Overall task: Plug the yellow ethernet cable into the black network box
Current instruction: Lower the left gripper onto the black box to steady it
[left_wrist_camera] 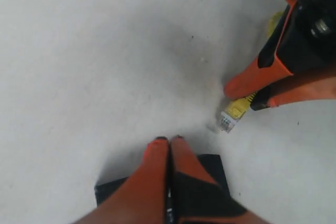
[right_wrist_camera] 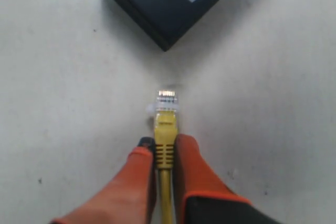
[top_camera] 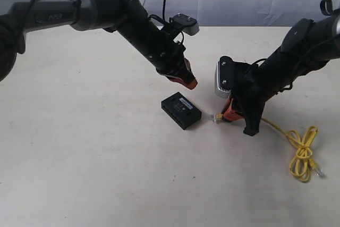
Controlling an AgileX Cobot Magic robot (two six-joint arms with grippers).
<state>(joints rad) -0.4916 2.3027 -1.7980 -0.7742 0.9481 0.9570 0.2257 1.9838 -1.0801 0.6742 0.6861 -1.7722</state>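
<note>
Near the middle of the table (top_camera: 79,158), the plug of the yellow ethernet cable (right_wrist_camera: 166,129) lay just right of the black network box (top_camera: 181,109), aimed at its corner and not touching. The right gripper (right_wrist_camera: 164,145) was clamped on the boot behind the plug. The left gripper (left_wrist_camera: 169,142), closed on nothing, hovered over the box's far side. Seating the plug likely needed it squared to a port face, with the box braced.
</note>
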